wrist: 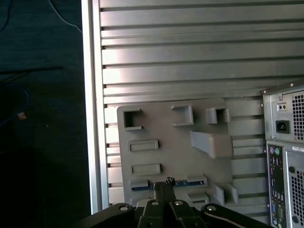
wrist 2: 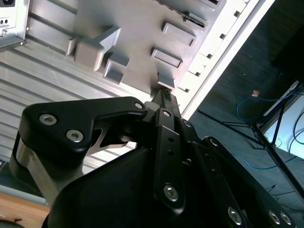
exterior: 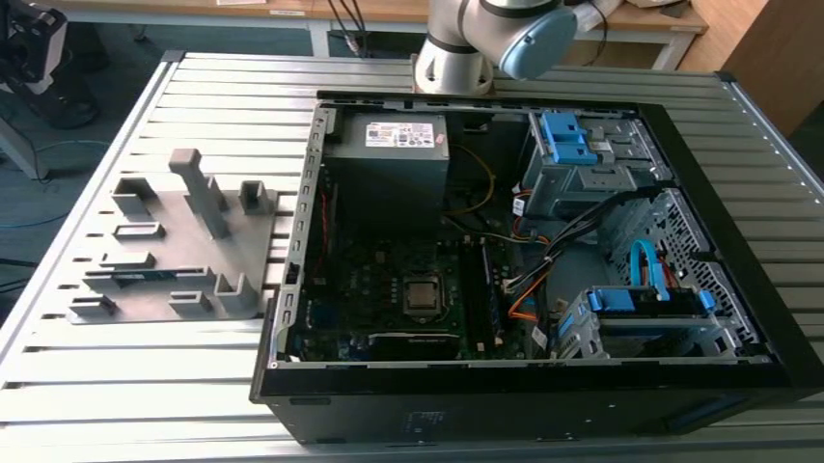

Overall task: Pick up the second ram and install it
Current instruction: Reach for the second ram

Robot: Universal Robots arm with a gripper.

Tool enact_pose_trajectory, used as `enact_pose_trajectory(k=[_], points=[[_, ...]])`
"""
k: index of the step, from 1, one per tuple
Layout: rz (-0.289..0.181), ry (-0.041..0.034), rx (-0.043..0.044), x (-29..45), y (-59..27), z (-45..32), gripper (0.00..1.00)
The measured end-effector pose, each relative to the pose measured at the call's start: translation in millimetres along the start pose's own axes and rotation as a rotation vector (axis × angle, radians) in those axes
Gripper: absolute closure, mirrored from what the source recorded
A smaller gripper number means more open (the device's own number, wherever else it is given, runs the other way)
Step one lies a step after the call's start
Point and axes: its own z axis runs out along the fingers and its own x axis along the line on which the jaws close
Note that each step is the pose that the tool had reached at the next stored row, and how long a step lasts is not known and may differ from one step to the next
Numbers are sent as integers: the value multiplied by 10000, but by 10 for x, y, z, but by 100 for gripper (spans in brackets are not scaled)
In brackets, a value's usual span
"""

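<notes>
You are hovering the gripper [wrist: 167, 182] above the grey holder plate [wrist: 161, 128] on the counter [wrist: 190, 47], with the jaws looking pressed together and gripping nothing. The second ram [wrist: 194, 181] is lying in its slot on that plate, so pickup and installation in the open computer case [exterior: 515, 405] are both waiting.

In the first wrist view the tool [wrist: 165, 183] hides the middle of the second ram [wrist: 191, 182], and the picture's edge cuts off the computer case [wrist: 285, 156]. In the exterior view the arm [exterior: 451, 48] is cut off above its base, and the ram's chips are too small to tell.
</notes>
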Motion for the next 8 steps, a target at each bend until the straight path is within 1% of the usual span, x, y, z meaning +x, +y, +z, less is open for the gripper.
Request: enact_pose_trajectory(k=[8], points=[[0, -1, 7, -5, -72, 21, 90]])
